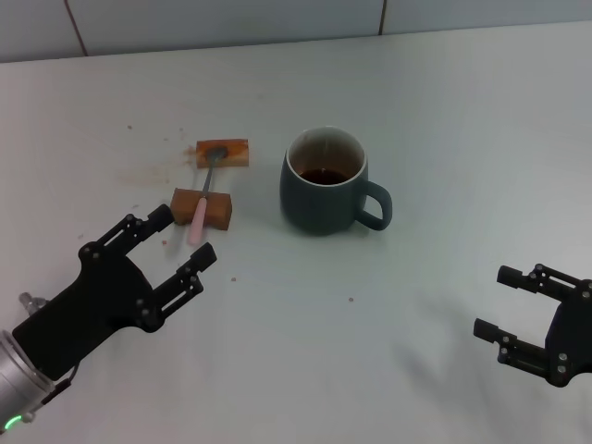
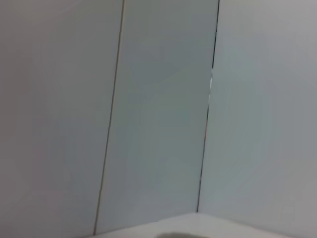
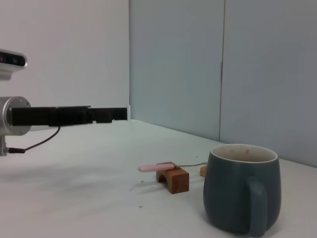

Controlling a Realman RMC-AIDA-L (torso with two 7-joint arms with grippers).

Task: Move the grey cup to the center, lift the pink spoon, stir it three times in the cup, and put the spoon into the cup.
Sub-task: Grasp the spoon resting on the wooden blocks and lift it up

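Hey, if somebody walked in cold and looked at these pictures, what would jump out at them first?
Probably the grey cup standing mid-table, handle toward the robot's right, brown stains inside. Just to its left, the pink spoon lies bridged across two brown blocks. The open left gripper hovers near the spoon's handle end, while the open right gripper waits at the table's near right.

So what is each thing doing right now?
grey cup: upright on the table, handle toward the robot's right, dark stain inside.
pink spoon: lying across two brown blocks, not picked up.
left gripper: open, near the spoon's handle.
right gripper: open, off to the right, holding nothing.
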